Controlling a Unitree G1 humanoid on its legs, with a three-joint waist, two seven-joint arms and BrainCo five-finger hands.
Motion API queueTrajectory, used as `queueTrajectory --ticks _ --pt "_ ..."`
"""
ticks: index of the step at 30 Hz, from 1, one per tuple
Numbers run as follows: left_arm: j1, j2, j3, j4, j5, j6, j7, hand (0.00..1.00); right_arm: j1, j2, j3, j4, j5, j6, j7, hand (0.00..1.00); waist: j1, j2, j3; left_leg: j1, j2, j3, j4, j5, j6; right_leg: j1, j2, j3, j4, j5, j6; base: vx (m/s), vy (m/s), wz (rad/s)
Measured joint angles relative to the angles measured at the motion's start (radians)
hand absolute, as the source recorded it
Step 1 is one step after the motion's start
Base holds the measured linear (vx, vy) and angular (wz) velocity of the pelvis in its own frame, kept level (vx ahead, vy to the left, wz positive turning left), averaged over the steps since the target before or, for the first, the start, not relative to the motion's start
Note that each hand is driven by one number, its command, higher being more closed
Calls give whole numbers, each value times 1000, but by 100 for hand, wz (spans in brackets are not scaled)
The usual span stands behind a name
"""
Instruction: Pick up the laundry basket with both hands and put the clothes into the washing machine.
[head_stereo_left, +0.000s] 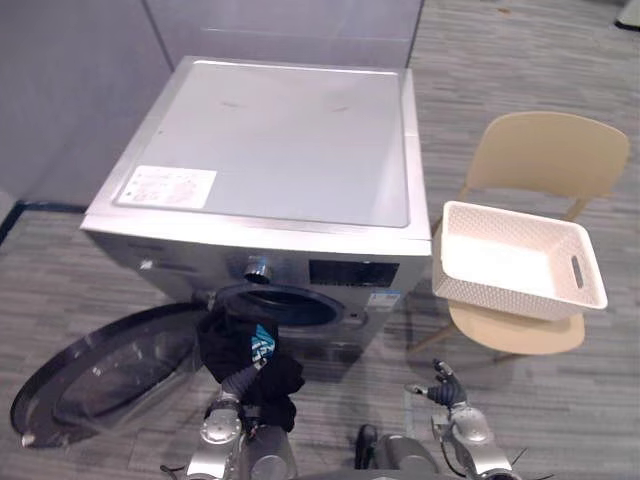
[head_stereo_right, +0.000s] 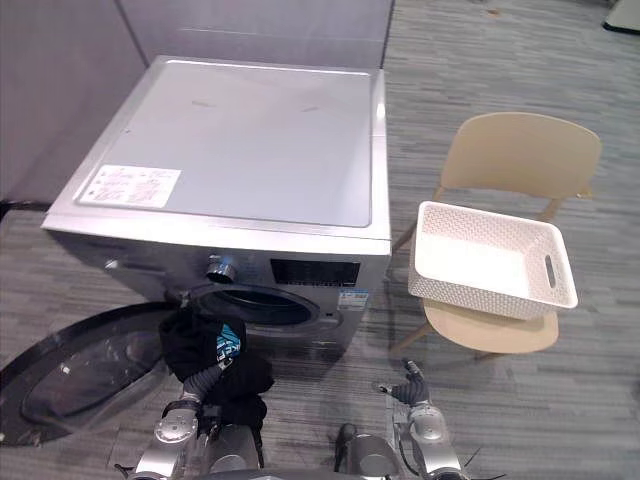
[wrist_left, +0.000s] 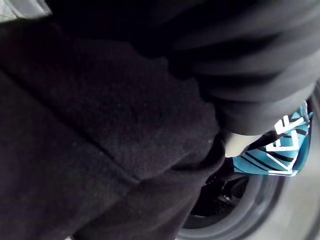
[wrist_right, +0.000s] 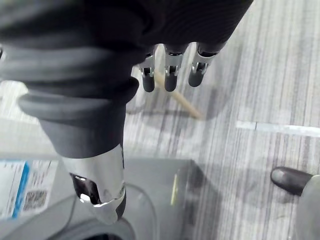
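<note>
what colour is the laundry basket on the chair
The basket is white with a woven texture, clearest in the left eye view.

White laundry basket (head_stereo_left: 500, 295) on beige chair (head_stereo_left: 545, 150)

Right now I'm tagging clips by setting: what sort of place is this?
Likely a laundry test space, not clearly a home: a front-loading washing machine with its door open, a white laundry basket on a tan chair, grey partition walls.

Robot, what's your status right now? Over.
Left hand buried in black garment with teal patch at open mouth of silver washing machine. Right hand open, empty. White woven laundry basket empty on beige chair. Nothing blocks the opening.
</note>
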Motion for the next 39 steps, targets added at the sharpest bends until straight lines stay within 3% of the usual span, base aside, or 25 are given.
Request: queueTrajectory --ticks 1,2,5,8,12,15,18,26,30,34,38,39 --pt "0 -2 -1 0 -2 0 0 100 1 -3 -7 3 0 0 -3 0 0 8 1 13 -10 -21 -74 49 -20 0 1 13 10 -10 17 193 219 -53" --pt "-11 -5 -1 12 -19 2 2 100 2 -8 -23 20 1 4 -17 0 -3 13 6 22 -25 -19 -102 83 -18 -4 -4 34 45 -38 58 194 201 -29" --pt "-27 -7 -10 7 -39 7 6 100 27 7 -35 20 1 7 -15 0 -2 -2 4 30 -84 6 -108 66 10 -9 -74 47 55 -60 94 140 175 1" --pt "-24 0 -8 8 -51 9 19 100 5 23 -34 20 7 6 -15 0 0 -1 12 27 -101 27 -101 52 30 -31 -94 66 64 -63 105 44 140 -14" --pt "-75 12 -8 -30 -79 9 38 100 -86 20 -39 -3 51 1 -24 0 4 2 114 -87 -81 47 50 4 45 -174 -99 102 252 -96 124 -84 64 -21" --pt "-178 1 -21 -98 -130 8 92 100 -131 23 -33 -113 107 -2 -67 0 16 1 203 -300 -59 49 273 -76 62 -402 -114 132 505 -193 130 -262 46 -16" --pt "-260 -39 -19 -165 -167 4 136 100 -158 54 -30 -218 128 -2 -105 0 24 2 239 -478 -41 29 465 -144 58 -580 -129 139 709 -272 129 -200 21 -4" --pt "-509 -92 -15 -296 -254 -16 227 100 -313 84 -23 -470 158 -24 -208 0 30 -13 294 -973 -20 -27 870 -201 67 -1074 -136 188 1175 -398 122 -170 -30 3" --pt "-620 -87 12 -329 -254 -16 280 100 -309 89 -25 -547 157 -26 -214 0 25 -16 297 -1125 -12 -45 1005 -221 67 -1230 -125 223 1322 -429 127 -108 -57 -7" --pt "-791 10 20 -360 -254 -14 326 100 -291 87 -42 -642 156 -52 -216 0 11 -19 299 -1234 -2 -55 1074 -223 66 -1338 -123 235 1410 -442 131 -89 -60 4" --pt "-1056 213 8 -364 -234 -5 373 100 -270 97 -43 -730 154 -94 -212 0 -20 -32 305 -1329 35 -55 1091 -192 64 -1416 -125 221 1443 -443 125 -13 -66 12" --pt "-1088 231 1 -364 -222 -4 378 100 -270 97 -43 -736 152 -99 -212 0 -21 -35 306 -1338 35 -57 1094 -189 65 -1423 -125 218 1446 -443 124 30 -52 7"
